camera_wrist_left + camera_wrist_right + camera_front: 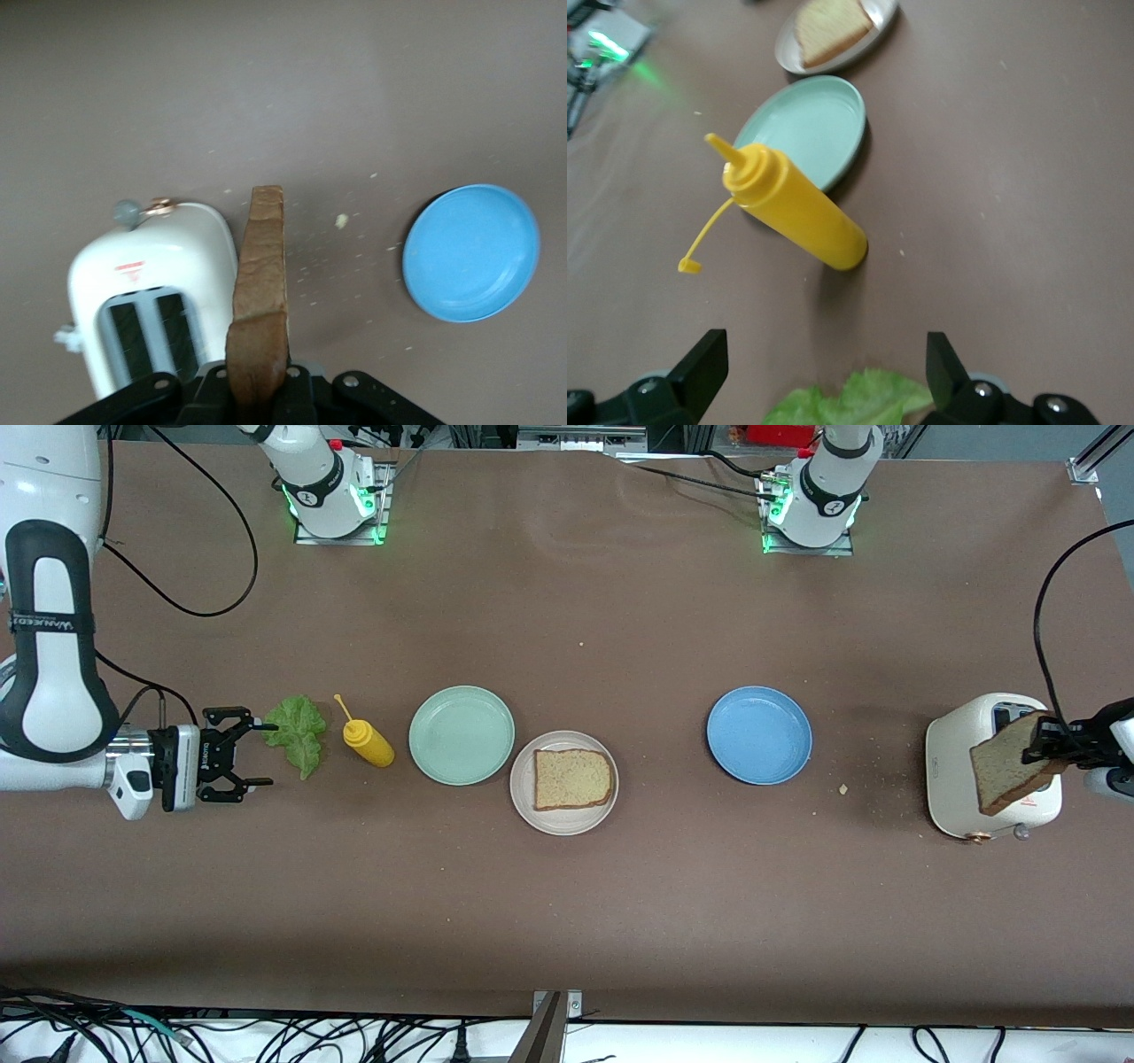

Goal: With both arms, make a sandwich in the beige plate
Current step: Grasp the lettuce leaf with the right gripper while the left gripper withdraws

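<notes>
While left pincer (1050, 742) is clamping a bread slice (1010, 766) over the toaster (952, 779), right pincer (252, 755), jaws apart, is hovering near lettuce (299, 733) at the desk's right-arm end.

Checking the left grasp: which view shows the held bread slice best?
Front view: the bread slice shows its whole face, pinched by the left hand over the toaster. Left wrist view shows it edge-on only. Right wrist view misses it.

1. Both arms (53, 646) were clad in white shells with dark grey joint bands.
2. Green lights were seen at both bases (337, 509).
3. Black cables (204, 531) were draped alongside.
4. The right gripper (257, 755) was built of black metal.
</notes>
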Controlling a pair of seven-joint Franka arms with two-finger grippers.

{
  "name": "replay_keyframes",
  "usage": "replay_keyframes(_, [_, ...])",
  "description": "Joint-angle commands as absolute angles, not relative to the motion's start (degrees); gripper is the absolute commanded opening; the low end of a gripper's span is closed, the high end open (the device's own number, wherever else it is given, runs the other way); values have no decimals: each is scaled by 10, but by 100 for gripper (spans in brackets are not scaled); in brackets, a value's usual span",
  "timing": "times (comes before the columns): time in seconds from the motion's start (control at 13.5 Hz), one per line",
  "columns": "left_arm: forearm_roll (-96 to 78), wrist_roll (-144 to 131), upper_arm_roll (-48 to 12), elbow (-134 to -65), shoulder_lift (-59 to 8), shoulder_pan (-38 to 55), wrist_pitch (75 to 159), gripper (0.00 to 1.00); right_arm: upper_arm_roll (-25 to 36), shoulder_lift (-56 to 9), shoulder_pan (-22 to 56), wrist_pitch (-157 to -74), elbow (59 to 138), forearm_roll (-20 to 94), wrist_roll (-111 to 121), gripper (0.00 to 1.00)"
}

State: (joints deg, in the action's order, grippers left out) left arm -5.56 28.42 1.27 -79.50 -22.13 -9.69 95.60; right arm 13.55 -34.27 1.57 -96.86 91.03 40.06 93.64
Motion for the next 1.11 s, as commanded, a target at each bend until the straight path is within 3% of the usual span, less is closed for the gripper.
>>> replay_keyframes(0.0, [-104, 280, 16, -785, -222, -96, 932, 0, 136, -302, 47, -1005, 916, 314, 800, 99])
replay_keyframes(0.74, [-175, 265, 16, -787, -234, -91, 932, 0, 134, -279, 102, -1039, 933, 59, 418, 100])
replay_keyframes(1.03, [-174, 265, 16, -787, -236, -88, 932, 0, 134, -275, 112, -1088, 996, 17, 301, 99])
